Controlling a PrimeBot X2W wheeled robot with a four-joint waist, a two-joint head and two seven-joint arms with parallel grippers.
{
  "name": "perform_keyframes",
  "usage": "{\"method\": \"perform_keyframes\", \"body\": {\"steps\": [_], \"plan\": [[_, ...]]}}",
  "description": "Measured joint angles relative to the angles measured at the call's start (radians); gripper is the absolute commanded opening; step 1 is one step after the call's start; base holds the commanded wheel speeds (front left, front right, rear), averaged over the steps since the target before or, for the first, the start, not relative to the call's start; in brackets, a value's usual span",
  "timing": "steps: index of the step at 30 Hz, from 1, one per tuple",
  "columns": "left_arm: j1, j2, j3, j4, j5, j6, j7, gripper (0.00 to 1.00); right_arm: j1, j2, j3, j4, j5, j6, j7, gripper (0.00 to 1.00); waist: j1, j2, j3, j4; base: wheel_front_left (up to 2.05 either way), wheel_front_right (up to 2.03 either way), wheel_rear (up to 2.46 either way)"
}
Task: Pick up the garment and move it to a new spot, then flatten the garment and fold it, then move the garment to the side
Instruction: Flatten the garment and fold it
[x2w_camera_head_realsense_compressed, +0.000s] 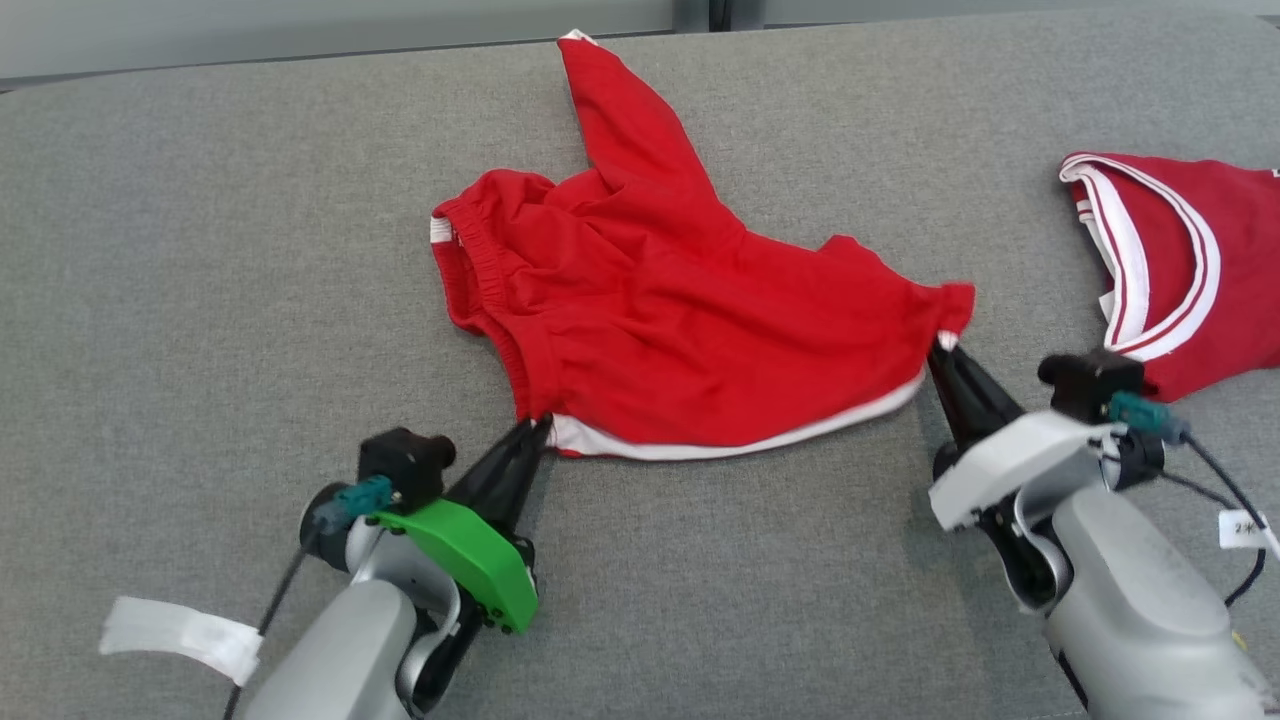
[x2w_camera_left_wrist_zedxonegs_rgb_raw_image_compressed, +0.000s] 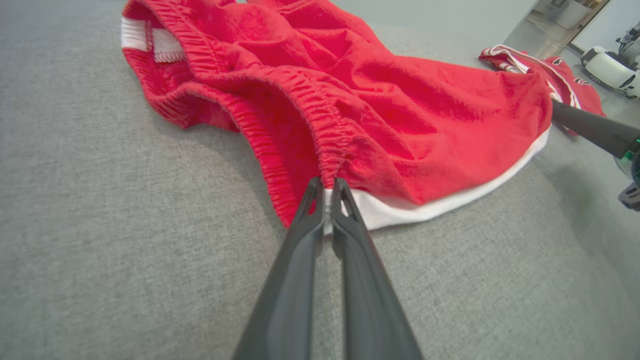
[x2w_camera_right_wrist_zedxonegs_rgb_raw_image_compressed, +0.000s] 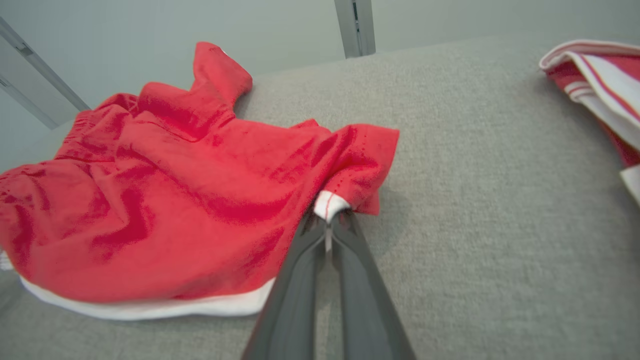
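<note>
Left gripper (x2w_camera_head_realsense_compressed: 537, 426) and right gripper (x2w_camera_head_realsense_compressed: 941, 349) pinch the shorts' (x2w_camera_head_realsense_compressed: 660, 320) near corners; another red garment (x2w_camera_head_realsense_compressed: 1185, 265) lies right; grey surface (x2w_camera_head_realsense_compressed: 200, 300) stretches leftward.

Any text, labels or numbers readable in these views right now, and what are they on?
"2": small white tag, lower right of the head view; whatever follows is blurred.
White tape strip, lower left of the head view: no readable marks.
Red jersey: dark marks, too blurred to read.
Red shorts: no text.
</note>
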Motion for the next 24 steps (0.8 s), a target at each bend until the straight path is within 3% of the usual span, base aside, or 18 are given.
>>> {"method": "perform_keyframes", "body": {"steps": [4,8,16,19,21,24], "plan": [[-0.048,0.036,0.042,-0.105,-0.109,0.000,0.021,0.00,-0.116,-0.030,0.020,-0.124,0.095,0.000,0.000,0.00,0.0000,0.0000,-0.020,-0.001,0.00,0.00,0.00],[-0.131,0.106,0.060,-0.287,-0.172,0.000,0.072,0.00,-0.173,-0.074,0.009,-0.309,0.282,0.000,0.000,0.00,0.0000,0.0000,-0.047,0.003,0.00,0.00,0.00],[-0.204,0.239,0.158,-0.720,-0.345,0.000,0.235,0.00,-0.172,-0.117,-0.101,-0.845,0.636,0.000,-0.001,0.00,0.0000,0.0000,-0.106,0.005,0.00,0.00,0.00],[-0.221,0.264,0.221,-0.816,-0.435,0.002,0.326,0.00,-0.172,-0.167,-0.137,-0.972,0.680,0.000,-0.002,0.00,-0.0001,0.0000,-0.121,-0.003,0.00,0.00,0.00],[-0.234,0.286,0.248,-0.852,-0.467,0.041,0.391,0.00,-0.170,-0.221,-0.162,-0.994,0.683,0.000,0.010,0.00,-0.0001,0.0000,-0.125,-0.013,0.00,0.00,0.00],[-0.256,0.301,0.280,-0.858,-0.564,0.110,0.499,0.00,-0.151,-0.291,-0.197,-0.945,0.692,0.000,0.109,0.00,-0.0001,0.0000,-0.120,-0.023,0.00,0.00,0.00]]}}
